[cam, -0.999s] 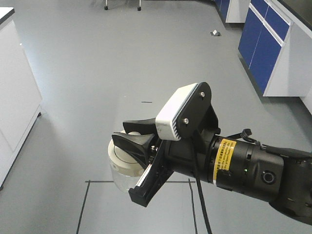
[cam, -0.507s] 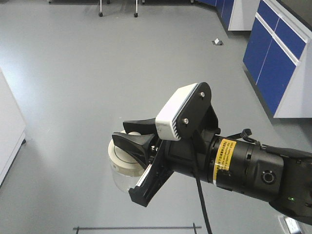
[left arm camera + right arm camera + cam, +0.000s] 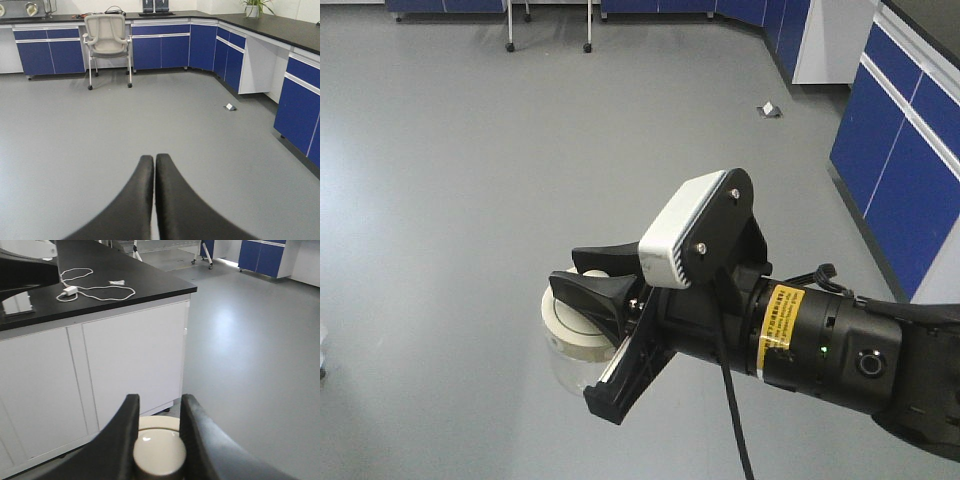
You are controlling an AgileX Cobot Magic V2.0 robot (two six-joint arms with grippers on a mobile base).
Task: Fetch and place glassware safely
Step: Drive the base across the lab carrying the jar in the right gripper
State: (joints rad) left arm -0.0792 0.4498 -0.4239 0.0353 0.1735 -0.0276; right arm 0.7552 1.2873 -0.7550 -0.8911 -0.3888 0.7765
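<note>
The glass jar [image 3: 568, 345] is a small clear jar with a cream-white lid; it hangs above the grey floor in the front view. My right gripper [image 3: 588, 278] is shut on the lid's knob [image 3: 159, 456], with one black finger on each side of it. In the right wrist view the right gripper [image 3: 159, 405] frames the cream lid from the side. My left gripper [image 3: 153, 161] is shut and empty, its two black fingers pressed together, pointing over open floor.
A white cabinet [image 3: 100, 370] with a black countertop and a white cable stands near the right arm. Blue cabinets [image 3: 910, 170] line the right wall. A wheeled chair [image 3: 107, 42] stands at the far counter. A small object [image 3: 230, 107] lies on the floor.
The view has moved forward over the floor: the white cabinet at the left and the floor lines have slid out of view. The right gripper still holds the jar the same way.
</note>
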